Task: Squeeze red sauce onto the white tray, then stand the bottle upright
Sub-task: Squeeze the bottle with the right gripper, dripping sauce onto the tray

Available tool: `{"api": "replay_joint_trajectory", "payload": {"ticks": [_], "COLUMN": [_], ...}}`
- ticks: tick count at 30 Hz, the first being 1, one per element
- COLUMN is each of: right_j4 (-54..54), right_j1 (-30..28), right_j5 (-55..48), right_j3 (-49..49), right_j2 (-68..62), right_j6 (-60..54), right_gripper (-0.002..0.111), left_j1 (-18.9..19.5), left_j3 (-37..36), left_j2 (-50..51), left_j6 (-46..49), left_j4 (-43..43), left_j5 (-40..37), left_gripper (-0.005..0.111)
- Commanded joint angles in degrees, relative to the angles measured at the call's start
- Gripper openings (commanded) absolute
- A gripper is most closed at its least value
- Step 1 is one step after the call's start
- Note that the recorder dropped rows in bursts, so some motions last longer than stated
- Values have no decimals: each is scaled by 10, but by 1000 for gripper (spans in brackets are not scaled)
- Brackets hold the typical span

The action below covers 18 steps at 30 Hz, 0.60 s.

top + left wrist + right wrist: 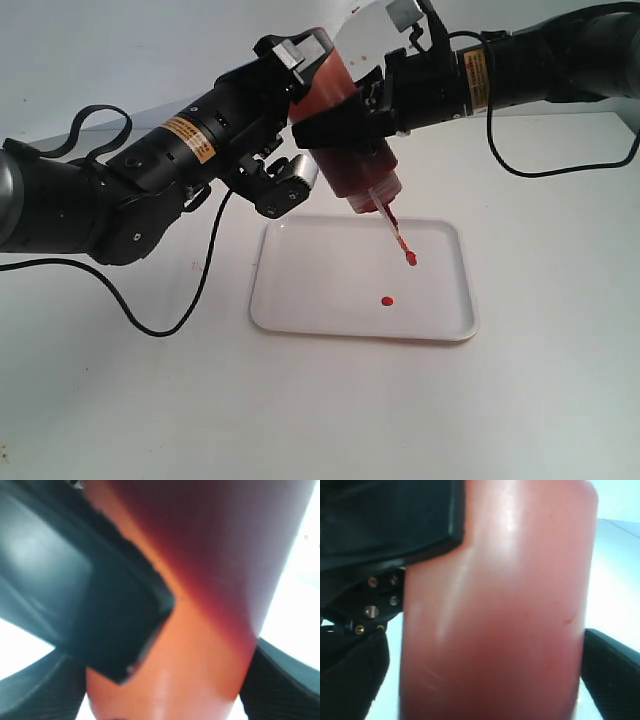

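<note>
White tray (300,300) beneath bottle (350,170); left pincer (210,655) tight on it, right pincer (490,680) wide around it.

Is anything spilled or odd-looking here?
Nothing looks spilled. The bottle hangs nozzle-down over the white tray. One small blob of red sauce lies inside the tray, not on the table.

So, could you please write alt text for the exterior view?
A squeeze bottle of red sauce hangs nozzle-down above a white tray, gripped by the left gripper, with the right gripper around it. One small blob lies on the tray.
</note>
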<state>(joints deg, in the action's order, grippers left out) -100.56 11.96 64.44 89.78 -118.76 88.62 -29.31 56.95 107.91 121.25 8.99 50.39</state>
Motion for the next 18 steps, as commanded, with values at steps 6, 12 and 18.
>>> {"api": "replay_joint_trajectory", "payload": {"ticks": [6,12,18], "right_j4": [6,6,6], "right_j1": [0,0,0], "right_j5": [14,8,4], "right_j3": [4,4,4], "right_j2": [5,5,5], "right_j6": [16,10,1], "right_gripper": [76,19,0], "left_j1": [-3,-3,-3], "left_j3": [7,7,7], "left_j2": [-10,-10,-10], "left_j6": [-13,-13,-13], "left_j4": [-16,-16,-16], "left_j5": [53,53,53], "left_gripper": [0,0,0]}}
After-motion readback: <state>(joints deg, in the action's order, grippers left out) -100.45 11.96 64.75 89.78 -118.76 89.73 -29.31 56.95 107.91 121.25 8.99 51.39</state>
